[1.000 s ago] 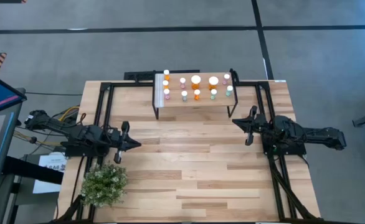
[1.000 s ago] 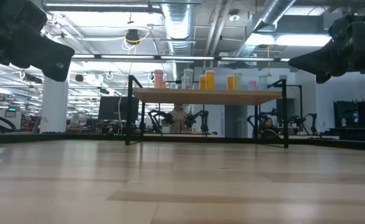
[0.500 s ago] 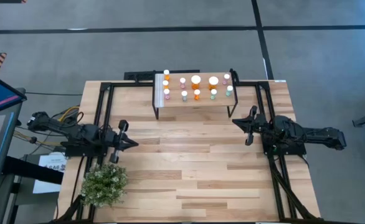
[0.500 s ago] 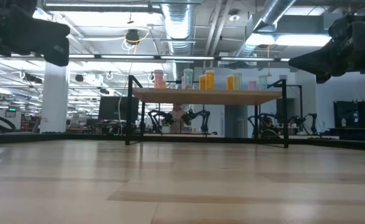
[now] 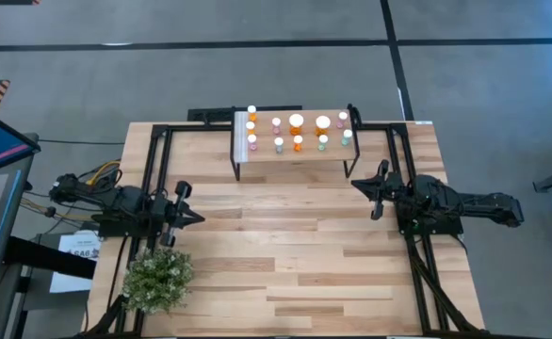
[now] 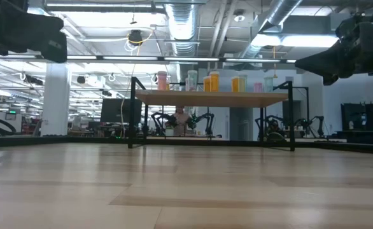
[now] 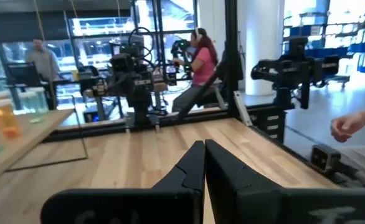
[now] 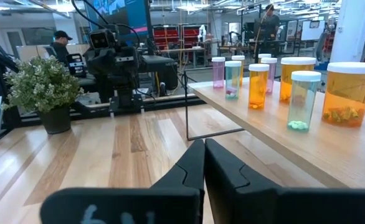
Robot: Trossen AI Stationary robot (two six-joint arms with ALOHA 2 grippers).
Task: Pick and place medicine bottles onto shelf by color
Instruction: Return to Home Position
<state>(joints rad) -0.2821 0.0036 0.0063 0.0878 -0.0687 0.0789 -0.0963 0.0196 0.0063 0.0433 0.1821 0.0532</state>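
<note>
Wooden table [image 5: 285,264] — left gripper [image 5: 193,217] by plant [image 5: 158,278], right gripper [image 5: 356,185] by shelf [image 5: 295,157] of roughly 12 bottles [image 5: 297,121], both closed.

Grey floor [image 5: 210,80] with black stripes [image 5: 210,43], exposed ceiling ducts [image 6: 180,22], white column [image 6: 55,108], bright lights [image 6: 282,40]

Seen from the left wrist, the medicine bottles [image 7: 5,118] are blurred and cropped.

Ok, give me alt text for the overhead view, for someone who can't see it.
About a dozen small medicine bottles stand on a shelf at the back edge of a wooden table. The left gripper and right gripper hang shut and empty on either side, a potted plant by the left arm.
</note>
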